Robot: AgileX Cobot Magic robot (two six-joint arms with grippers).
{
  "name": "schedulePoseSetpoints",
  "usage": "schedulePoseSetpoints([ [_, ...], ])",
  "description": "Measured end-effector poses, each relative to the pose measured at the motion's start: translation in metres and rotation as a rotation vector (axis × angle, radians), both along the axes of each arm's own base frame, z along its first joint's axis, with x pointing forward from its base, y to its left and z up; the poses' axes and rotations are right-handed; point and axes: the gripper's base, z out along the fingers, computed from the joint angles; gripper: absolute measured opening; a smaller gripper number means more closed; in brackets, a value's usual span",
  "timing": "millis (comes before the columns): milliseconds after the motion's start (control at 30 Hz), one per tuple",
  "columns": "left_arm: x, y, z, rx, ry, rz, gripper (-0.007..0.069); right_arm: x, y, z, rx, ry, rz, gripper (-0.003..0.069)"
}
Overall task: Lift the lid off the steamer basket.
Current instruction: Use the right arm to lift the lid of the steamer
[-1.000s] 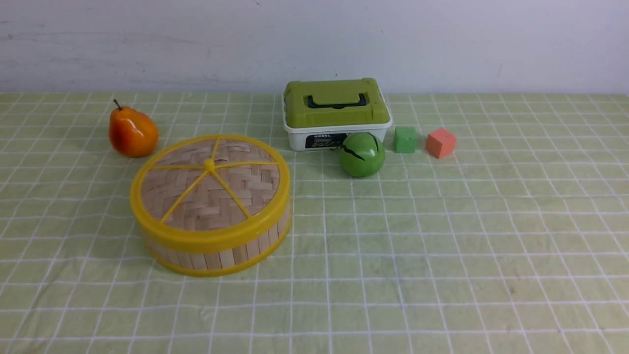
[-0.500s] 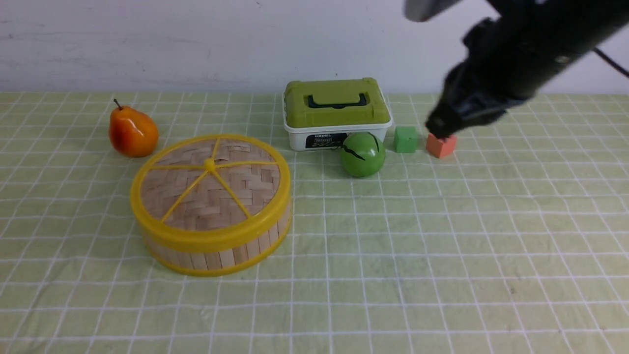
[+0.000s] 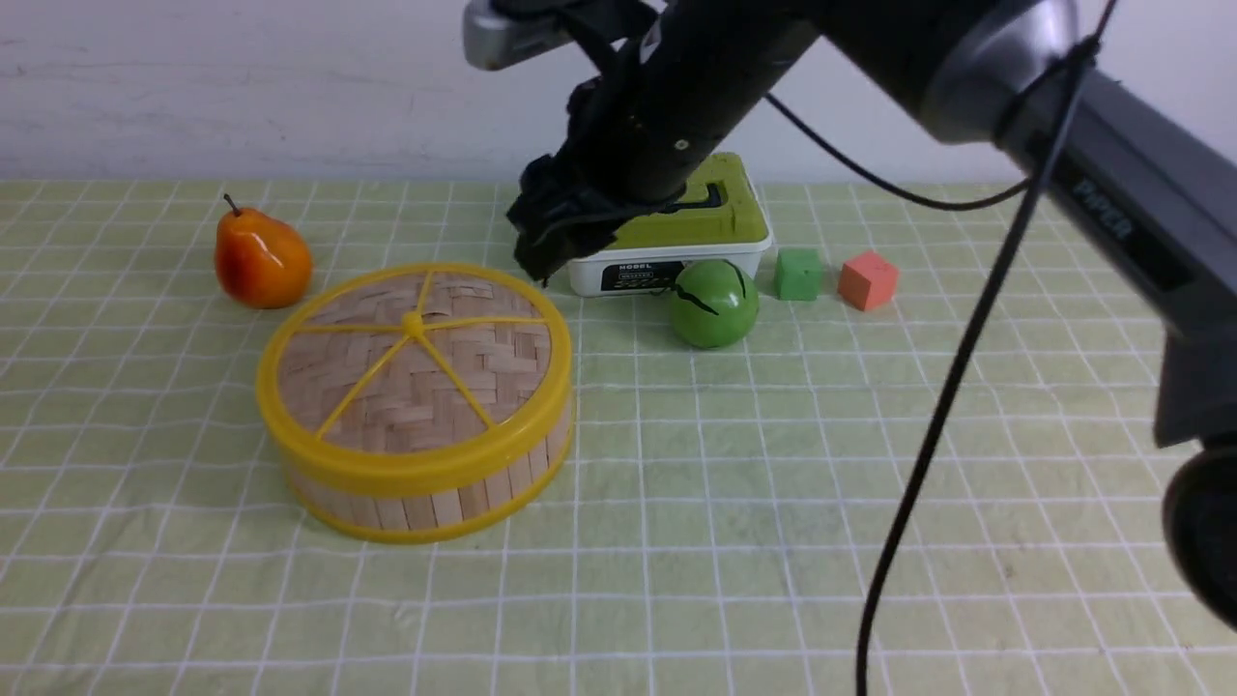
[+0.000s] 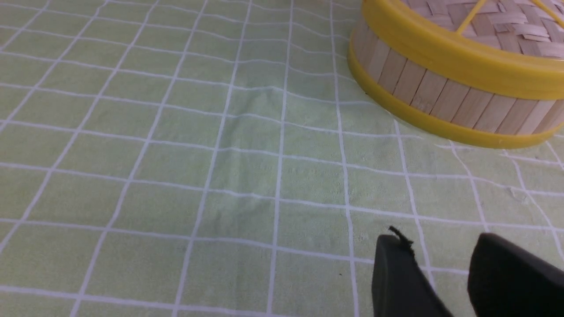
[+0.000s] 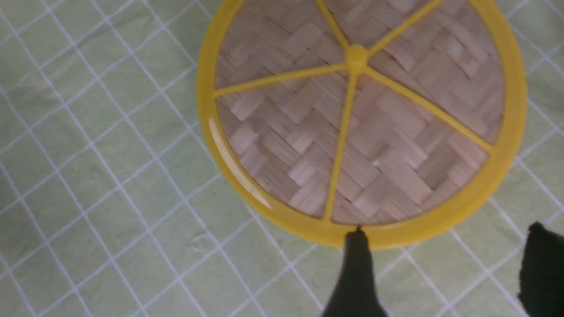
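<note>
Bamboo lid (image 3: 414, 362) sits on steamer basket (image 3: 425, 501); right fingers (image 5: 357, 273) wide (left fingers (image 4: 396, 277) parted too).

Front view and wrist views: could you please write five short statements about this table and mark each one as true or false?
1. The lid sits on the steamer basket. True.
2. The right gripper grips the lid's rim. False: its jaws stand open and hold nothing.
3. The pear lies to the right of the steamer basket. False: it lies to its left, farther back.
4. The green cube stands beside the orange cube. True.
5. The green ball lies inside the steamer basket. False: it rests on the tablecloth, in front of the white box.
</note>
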Motion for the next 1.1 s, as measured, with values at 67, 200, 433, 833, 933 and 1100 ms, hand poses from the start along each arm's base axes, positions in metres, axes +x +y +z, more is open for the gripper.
schedulePoseSetpoints([
  [67,0.000,0.000,0.000,0.000,0.000,0.000,0.0239,-0.003,0.016,-0.006,0.016,-0.021,0.019,0.0545],
  [200,0.000,0.000,0.000,0.000,0.000,0.000,0.0239,-0.003,0.041,-0.014,0.050,-0.125,0.019,0.0598],
  [433,0.000,0.000,0.000,0.000,0.000,0.000,0.0239,0.013,0.060,-0.029,0.121,-0.271,-0.041,0.0533],
  [833,0.000,0.000,0.000,0.000,0.000,0.000,0.0239,0.035,0.077,-0.085,0.129,-0.260,-0.078,0.0484],
  [933,0.000,0.000,0.000,0.000,0.000,0.000,0.0239,0.039,0.081,-0.101,0.134,-0.251,-0.084,0.0484],
  [1100,0.000,0.000,0.000,0.000,0.000,0.000,0.0239,0.042,0.085,-0.119,0.133,-0.223,-0.088,0.0465],
])
